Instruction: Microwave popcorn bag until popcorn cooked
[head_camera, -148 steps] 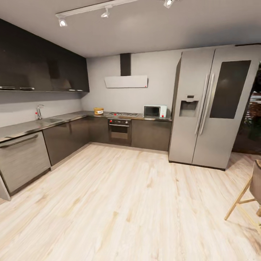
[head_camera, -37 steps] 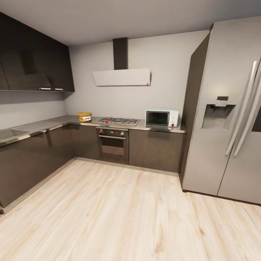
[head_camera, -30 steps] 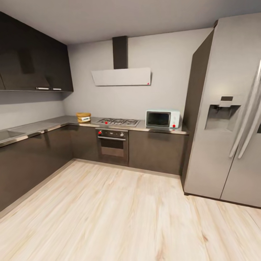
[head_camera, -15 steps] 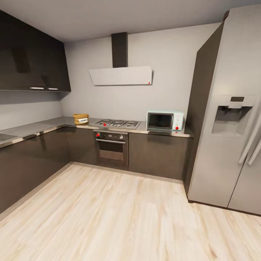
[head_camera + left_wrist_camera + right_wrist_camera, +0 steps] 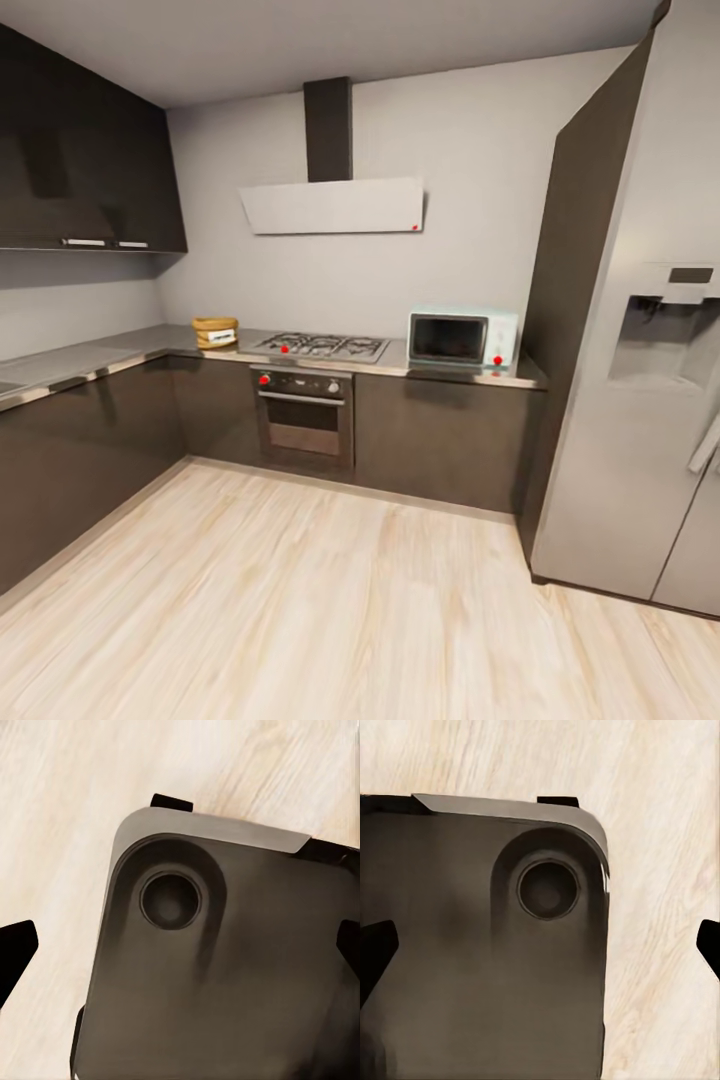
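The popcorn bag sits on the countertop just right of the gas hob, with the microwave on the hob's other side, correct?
Not quite. The head view shows the popcorn bag on the countertop left of the gas hob; the microwave stands on the hob's right side.

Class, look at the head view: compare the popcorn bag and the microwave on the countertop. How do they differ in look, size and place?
The popcorn bag is a tan sack; the microwave is a pale mint box with a dark glass door. The popcorn bag is clearly smaller than the microwave. The bag sits left of the gas hob, the microwave right of it. Both rest on the countertop.
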Available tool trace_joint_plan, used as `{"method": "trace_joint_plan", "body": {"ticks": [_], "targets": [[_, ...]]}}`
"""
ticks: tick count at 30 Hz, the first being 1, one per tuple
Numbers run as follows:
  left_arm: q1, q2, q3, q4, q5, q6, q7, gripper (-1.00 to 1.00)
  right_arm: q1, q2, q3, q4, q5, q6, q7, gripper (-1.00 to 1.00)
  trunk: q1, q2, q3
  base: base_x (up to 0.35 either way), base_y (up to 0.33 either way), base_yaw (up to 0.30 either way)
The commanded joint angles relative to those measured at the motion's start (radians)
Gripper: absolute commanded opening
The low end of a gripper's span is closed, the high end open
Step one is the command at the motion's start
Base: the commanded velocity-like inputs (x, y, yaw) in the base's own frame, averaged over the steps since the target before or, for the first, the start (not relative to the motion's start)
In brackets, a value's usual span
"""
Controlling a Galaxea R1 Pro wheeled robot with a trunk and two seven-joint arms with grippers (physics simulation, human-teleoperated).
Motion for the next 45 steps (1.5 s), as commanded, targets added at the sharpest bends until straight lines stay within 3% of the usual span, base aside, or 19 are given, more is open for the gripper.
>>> {"method": "trace_joint_plan", "body": {"ticks": [1,30,45], "targets": [[0.000,0.000,0.002,-0.001,0.004,-0.001,0.001,1.00,0.000,0.000,0.001,0.000,0.001,-0.004,0.000,1.00,0.001,0.000,-0.001,0.322,0.000,0.000],[0.000,0.000,0.003,-0.001,0.005,-0.001,0.001,1.00,0.000,-0.001,-0.005,0.000,-0.002,-0.005,0.000,1.00,0.001,0.000,-0.001,0.322,0.000,0.000],[0.000,-0.001,0.004,-0.003,0.005,-0.001,0.001,1.00,0.000,-0.001,-0.011,0.000,-0.008,-0.004,0.000,1.00,0.001,0.000,-0.001,0.029,0.000,-0.215]]}}
